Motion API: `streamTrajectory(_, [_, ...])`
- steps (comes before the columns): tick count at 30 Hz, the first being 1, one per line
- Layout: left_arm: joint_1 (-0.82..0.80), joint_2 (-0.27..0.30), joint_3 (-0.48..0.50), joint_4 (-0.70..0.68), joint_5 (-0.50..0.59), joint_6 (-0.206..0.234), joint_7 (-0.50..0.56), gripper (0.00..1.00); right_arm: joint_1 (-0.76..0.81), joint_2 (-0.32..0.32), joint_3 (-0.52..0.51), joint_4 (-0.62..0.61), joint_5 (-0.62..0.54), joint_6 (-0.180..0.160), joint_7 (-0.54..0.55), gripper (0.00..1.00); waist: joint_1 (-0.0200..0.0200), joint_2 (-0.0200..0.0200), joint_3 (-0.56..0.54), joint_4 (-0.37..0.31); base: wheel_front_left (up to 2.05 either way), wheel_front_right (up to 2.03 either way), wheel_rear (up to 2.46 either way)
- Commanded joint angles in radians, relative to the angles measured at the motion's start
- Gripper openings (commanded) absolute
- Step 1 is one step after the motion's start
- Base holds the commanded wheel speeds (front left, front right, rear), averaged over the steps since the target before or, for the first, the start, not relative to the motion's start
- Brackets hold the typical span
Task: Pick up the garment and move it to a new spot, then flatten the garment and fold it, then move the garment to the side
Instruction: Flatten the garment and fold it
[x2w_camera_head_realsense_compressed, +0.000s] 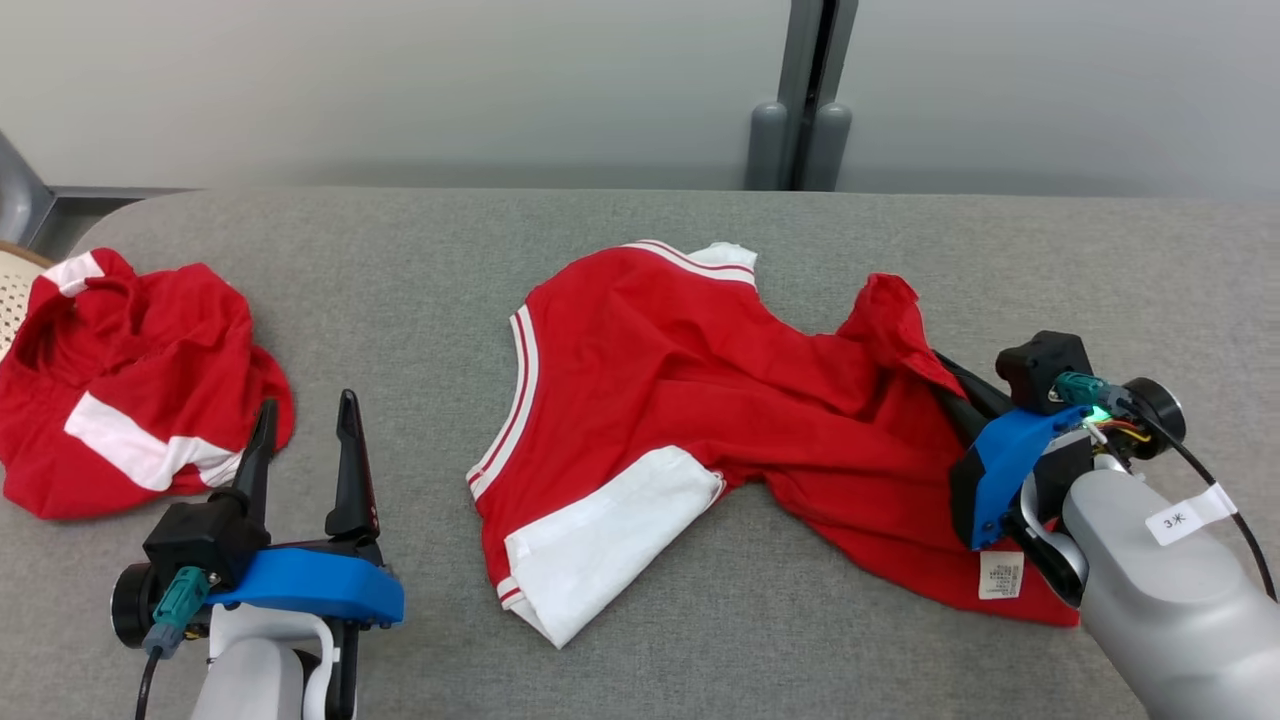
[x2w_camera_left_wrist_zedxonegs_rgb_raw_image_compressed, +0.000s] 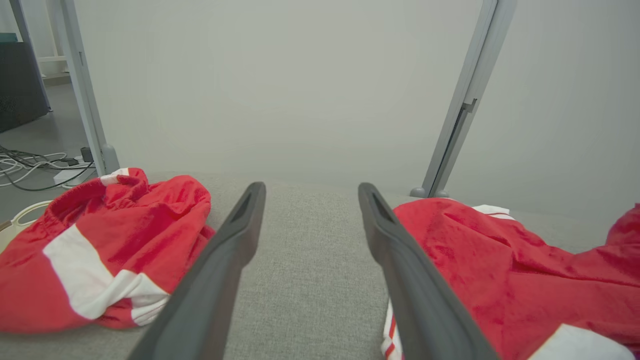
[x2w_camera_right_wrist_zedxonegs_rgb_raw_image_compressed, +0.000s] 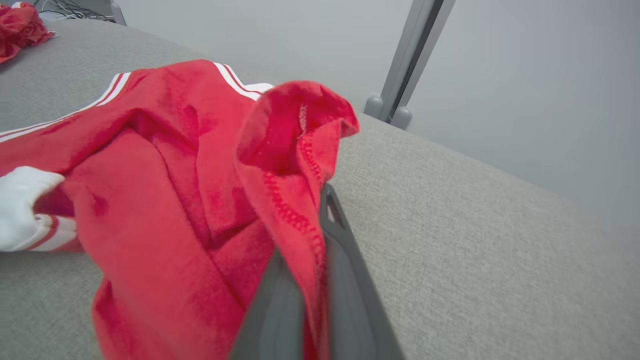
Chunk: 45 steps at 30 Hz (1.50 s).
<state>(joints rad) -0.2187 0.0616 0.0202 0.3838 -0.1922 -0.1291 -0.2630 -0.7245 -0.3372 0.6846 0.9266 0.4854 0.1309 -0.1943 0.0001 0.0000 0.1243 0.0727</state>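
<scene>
Nearby, right tool (x2w_camera_right_wrist_zedxonegs_rgb_raw_image_compressed: 322, 200) clenched on garment (x2w_camera_head_realsense_compressed: 700, 400) hem, left tool (x2w_camera_head_realsense_compressed: 308, 400) spread, second crumpled garment (x2w_camera_head_realsense_compressed: 130, 380) beside it.

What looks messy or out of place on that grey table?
The red shirt lies rumpled and skewed, its hem bunched up where the right tool pinches it. A second red garment sits in a crumpled heap near the left edge of the table.

Pale grey forearms (x2w_camera_head_realsense_compressed: 1160, 590), blue wrist brackets (x2w_camera_head_realsense_compressed: 310, 590), black tools (x2w_camera_head_realsense_compressed: 308, 400) with long dark fingers (x2w_camera_head_realsense_compressed: 350, 460), teal plugs (x2w_camera_head_realsense_compressed: 180, 595), white tag (x2w_camera_head_realsense_compressed: 1180, 515)
</scene>
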Motion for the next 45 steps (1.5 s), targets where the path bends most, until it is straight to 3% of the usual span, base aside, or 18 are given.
streamTrajectory(1, [0.011,0.004,0.003,-0.006,0.008,-0.002,-0.003,1.00,0.018,0.001,-0.006,-0.016,0.009,0.000,-0.021,0.00,-0.0001,0.0000,-0.016,-0.020,0.00,0.00,0.00])
streamTrajectory(7, [0.030,0.005,0.013,-0.020,0.010,-0.002,-0.003,1.00,0.076,-0.002,-0.064,-0.143,0.006,0.000,-0.065,0.00,-0.0001,0.0000,-0.022,-0.053,0.00,0.00,0.00])
streamTrajectory(15, [0.046,0.008,0.027,-0.029,0.016,-0.002,-0.003,1.00,0.245,0.020,-0.226,-0.425,-0.076,0.000,-0.068,0.00,-0.0001,0.0000,-0.025,-0.089,0.00,0.00,0.00])
streamTrajectory(26, [0.052,0.006,0.033,-0.030,0.018,-0.002,-0.003,1.00,0.496,0.104,-0.435,-0.866,-0.205,0.000,0.093,0.00,-0.0001,0.0000,-0.039,-0.120,0.00,0.00,0.00])
streamTrajectory(34, [0.040,0.005,0.019,-0.027,0.015,-0.002,-0.003,1.00,0.565,0.120,-0.501,-0.965,-0.234,0.000,0.141,0.00,-0.0001,0.0000,-0.036,-0.120,0.00,0.00,0.00])
streamTrajectory(45, [0.038,0.012,0.014,-0.030,0.007,-0.002,-0.003,1.00,0.537,0.114,-0.539,-0.934,-0.249,0.000,0.125,0.00,-0.0001,0.0000,-0.024,-0.102,0.00,0.00,0.00])
